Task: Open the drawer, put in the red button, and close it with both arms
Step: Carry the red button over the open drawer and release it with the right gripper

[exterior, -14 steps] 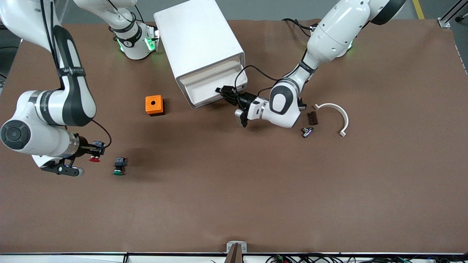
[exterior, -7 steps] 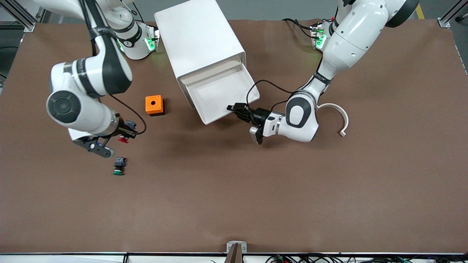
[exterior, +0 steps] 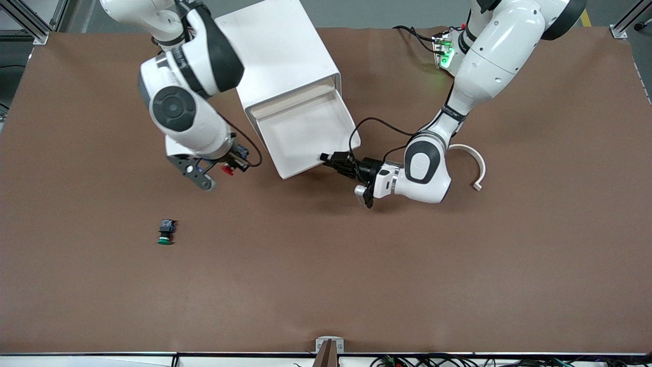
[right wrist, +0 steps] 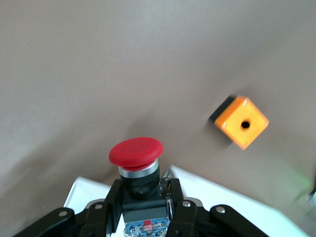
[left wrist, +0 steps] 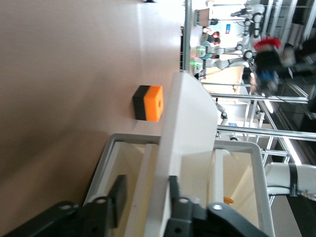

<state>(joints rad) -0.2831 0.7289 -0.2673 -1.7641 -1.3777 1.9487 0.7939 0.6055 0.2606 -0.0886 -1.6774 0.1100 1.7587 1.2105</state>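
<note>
The drawer [exterior: 311, 135] of the white cabinet [exterior: 277, 61] stands pulled out, its tray bare and pale inside. The left hand [exterior: 336, 162] is at about the middle of the drawer's front edge; in the left wrist view its fingers [left wrist: 116, 198] straddle the drawer's front wall, one on each side, opening.

The right hand [exterior: 235, 164] hangs over the surface just beside the open drawer, on the side toward the right arm's end. It is pinching the red button [exterior: 228, 170]: in the right wrist view the dark body sits between the pads with the round red cap [right wrist: 136, 151] pointing away from the wrist. The orange box [right wrist: 241, 121] with a hole lies on the surface past the cap in that view; in the front view the right arm covers it.

The green button [exterior: 165, 232] lies alone, nearer to the front camera than the right hand. A white curved piece [exterior: 479, 158] lies on the surface beside the left arm's wrist.
</note>
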